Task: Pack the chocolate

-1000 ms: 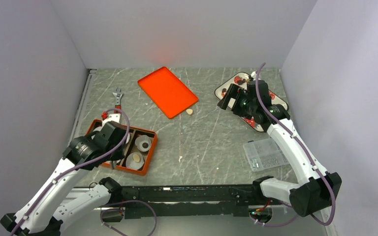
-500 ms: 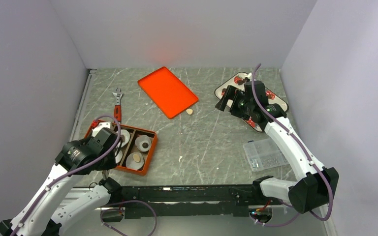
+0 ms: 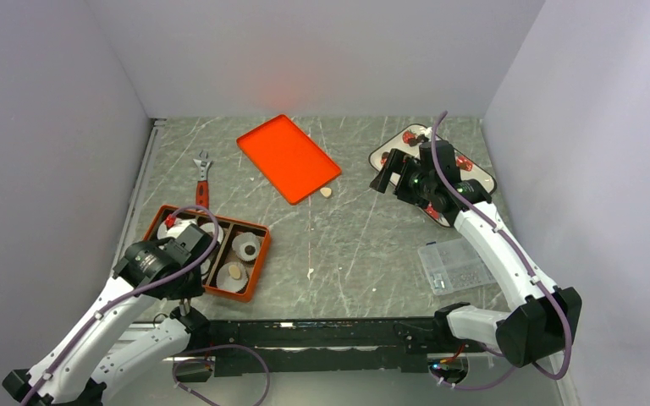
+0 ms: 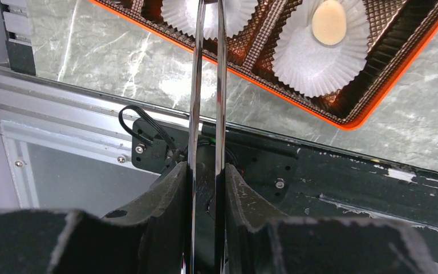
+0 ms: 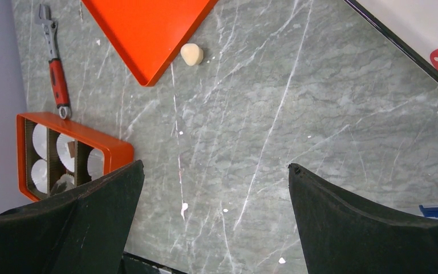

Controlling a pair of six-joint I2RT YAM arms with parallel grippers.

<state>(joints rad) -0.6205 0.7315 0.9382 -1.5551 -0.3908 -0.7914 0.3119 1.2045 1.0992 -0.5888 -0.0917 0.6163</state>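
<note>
- View from above: tan chocolate (image 3: 326, 192) lies loose on tabletop (image 3: 355, 245), centre, just beside orange lid (image 3: 288, 156). Second chocolate (image 3: 234, 272) sits in a paper cup (image 3: 225, 282) inside orange box (image 3: 237, 222), lower left. Left gripper (image 3: 193, 245) is over the box; right gripper (image 3: 387, 172) is over white tray (image 3: 481, 176), upper right.
- Left wrist view: left gripper clenched on tweezers (image 4: 205, 85), blades running to top edge. Second chocolate upper right.
- Right wrist view: right gripper released, fingers (image 5: 91, 217) wide apart. Tan chocolate upper centre.
</note>
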